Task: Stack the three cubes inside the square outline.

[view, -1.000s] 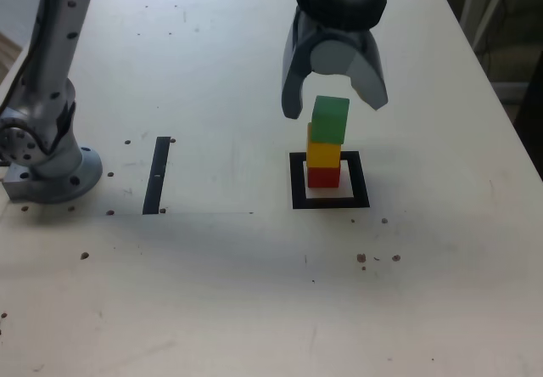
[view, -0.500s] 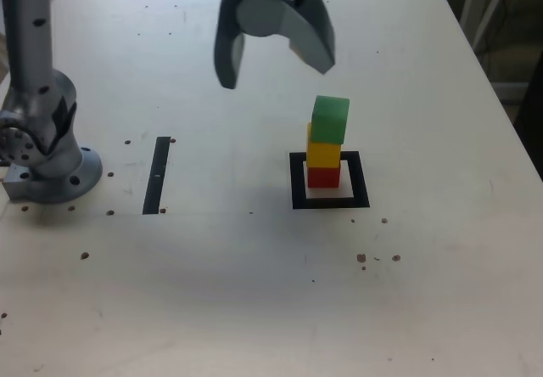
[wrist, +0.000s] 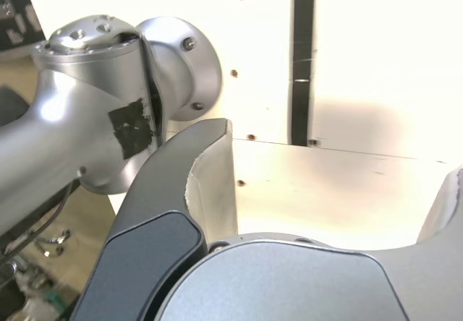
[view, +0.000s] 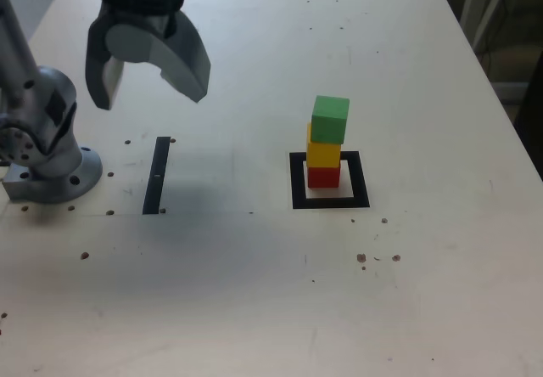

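Note:
A stack of the three cubes stands inside the square outline [view: 296, 181] right of centre in the exterior view: the red cube [view: 322, 176] lowest, the yellow cube [view: 323, 154] on it, the green cube [view: 330, 119] on top, turned slightly askew. My gripper [view: 149, 87] hangs open and empty high above the table at the exterior view's left, far from the stack. The wrist view shows both grey fingers [wrist: 206, 183] over bare table, with no cube in sight.
The arm's round metal base [view: 51, 173] sits at the exterior view's left edge and also fills part of the wrist view [wrist: 123, 97]. A thin black strip [view: 157, 174] lies beside it. Small dark specks dot the white table [view: 254, 292].
The gripper has swung away from above the stack to the exterior view's left, open all the while. The stack has stayed in place.

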Robot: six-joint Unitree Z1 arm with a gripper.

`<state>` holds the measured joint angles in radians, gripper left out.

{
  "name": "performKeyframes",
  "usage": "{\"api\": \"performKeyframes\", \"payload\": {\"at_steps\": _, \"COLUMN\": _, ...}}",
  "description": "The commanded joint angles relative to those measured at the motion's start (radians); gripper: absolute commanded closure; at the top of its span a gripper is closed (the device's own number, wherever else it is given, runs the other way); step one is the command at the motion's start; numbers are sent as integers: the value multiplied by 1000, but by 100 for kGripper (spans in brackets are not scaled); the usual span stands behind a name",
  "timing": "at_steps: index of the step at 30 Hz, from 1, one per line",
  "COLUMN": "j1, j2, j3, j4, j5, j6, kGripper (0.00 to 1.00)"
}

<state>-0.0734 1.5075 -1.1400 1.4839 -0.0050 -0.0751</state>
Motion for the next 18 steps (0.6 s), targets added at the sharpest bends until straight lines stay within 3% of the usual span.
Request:
{"api": "performKeyframes", "payload": {"at_steps": 1, "j1": -1, "j2": -35, "j3": 145, "j4": -37, "j5": -5, "j6": -3, "kGripper": 1}}
{"api": "performKeyframes", "payload": {"at_steps": 8, "j1": -1, "j2": -75, "j3": 331, "j4": -197, "j5": -8, "j6": -4, "kGripper": 1}}
{"api": "performKeyframes", "payload": {"at_steps": 18, "j1": -1, "j2": -82, "j3": 426, "j4": -334, "j5": -19, "j6": 27, "kGripper": 1}}
